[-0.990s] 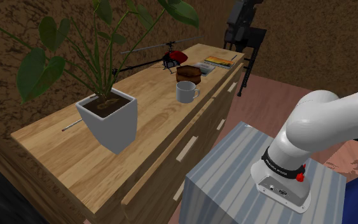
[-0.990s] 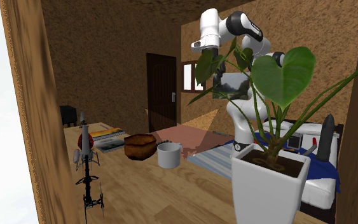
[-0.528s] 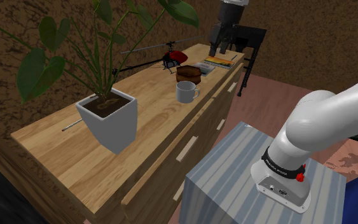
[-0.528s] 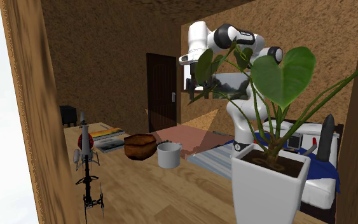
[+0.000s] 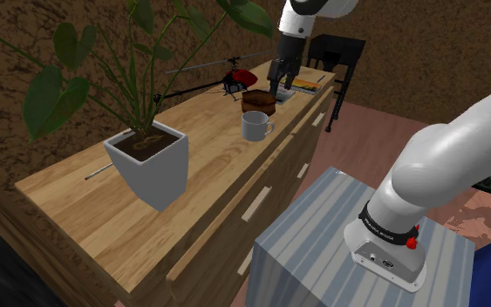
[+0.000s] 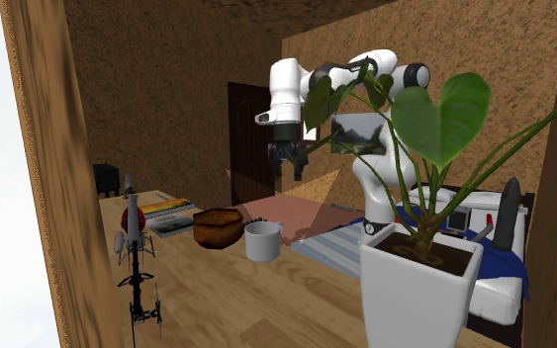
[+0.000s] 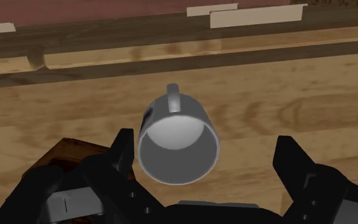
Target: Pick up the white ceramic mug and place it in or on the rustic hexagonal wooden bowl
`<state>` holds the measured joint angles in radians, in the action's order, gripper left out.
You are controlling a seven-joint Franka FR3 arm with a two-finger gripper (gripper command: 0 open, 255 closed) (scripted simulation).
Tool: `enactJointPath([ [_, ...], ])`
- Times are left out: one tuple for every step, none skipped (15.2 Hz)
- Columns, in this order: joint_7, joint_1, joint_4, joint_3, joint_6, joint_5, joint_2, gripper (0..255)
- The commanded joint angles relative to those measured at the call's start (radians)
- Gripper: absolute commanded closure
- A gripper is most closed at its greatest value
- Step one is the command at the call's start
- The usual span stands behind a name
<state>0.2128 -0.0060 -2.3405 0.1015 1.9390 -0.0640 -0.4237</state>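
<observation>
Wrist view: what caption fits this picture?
Open tool hovering over an upright grey mug on a wooden top.

Grey-white mug upright, just beside brown wooden bowl

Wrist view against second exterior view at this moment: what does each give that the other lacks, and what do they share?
Wrist view: the mug's hollow inside from above, handle toward the drawer fronts, open fingers either side. Second exterior view: the gripper hanging high above the wooden top, plus the potted plant, toy helicopter and door. Both: mug, brown bowl, wooden top.
</observation>
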Motion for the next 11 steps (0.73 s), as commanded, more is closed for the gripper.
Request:
enactJointPath([
  [0.014, -0.003, 0.01, 0.009, 0.059, 0.004, 0.076, 0],
  [0.019, -0.004, 0.018, 0.012, 0.083, 0.005, 0.111, 0],
  [0.023, -0.005, 0.027, 0.015, 0.106, 0.006, 0.147, 0],
  [0.027, -0.005, 0.037, 0.018, 0.128, 0.007, 0.183, 0],
  [0.032, -0.007, 0.049, 0.02, 0.149, 0.007, 0.219, 0],
  [0.036, -0.008, 0.062, 0.023, 0.17, 0.007, 0.256, 0],
  [0.04, -0.009, 0.076, 0.025, 0.189, 0.007, 0.293, 0],
  [0.045, -0.01, 0.091, 0.027, 0.208, 0.006, 0.331, 0],
  [0.049, -0.012, 0.107, 0.03, 0.226, 0.005, 0.368, 0],
  [0.053, -0.013, 0.125, 0.032, 0.242, 0.004, 0.406, 0],
  [0.056, -0.014, 0.14, 0.033, 0.255, 0.003, 0.436, 0],
])
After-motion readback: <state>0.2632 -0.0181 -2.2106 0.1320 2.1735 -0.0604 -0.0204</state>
